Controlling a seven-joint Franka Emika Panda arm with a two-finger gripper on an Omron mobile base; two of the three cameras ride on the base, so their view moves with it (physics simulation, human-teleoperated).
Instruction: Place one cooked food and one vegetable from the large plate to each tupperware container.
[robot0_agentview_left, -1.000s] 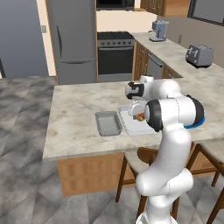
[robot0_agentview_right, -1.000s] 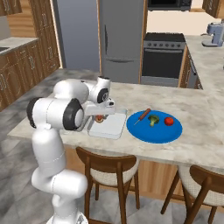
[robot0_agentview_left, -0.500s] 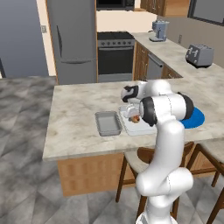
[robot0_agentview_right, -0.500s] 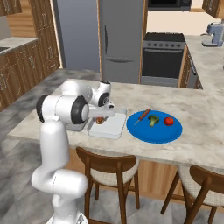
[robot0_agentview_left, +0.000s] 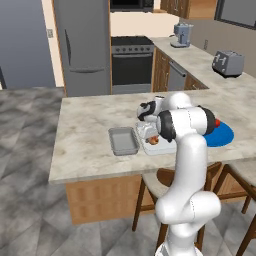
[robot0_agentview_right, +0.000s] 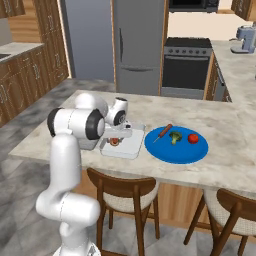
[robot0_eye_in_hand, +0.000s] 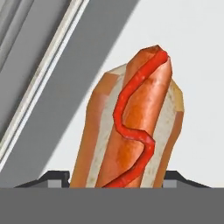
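Notice your gripper (robot0_eye_in_hand: 118, 186) straddles the hot dog (robot0_eye_in_hand: 133, 127), low over the whitish container (robot0_agentview_right: 131, 145), so it lands inside; whether it grips, I cannot tell.

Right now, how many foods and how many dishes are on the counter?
Foods: 4 - bun hot dog, bare reddish-brown sausage, green lumpy vegetable, round red tomato
Dishes: 3 - round blue plate, grey tray, whitish tray
Total: 7
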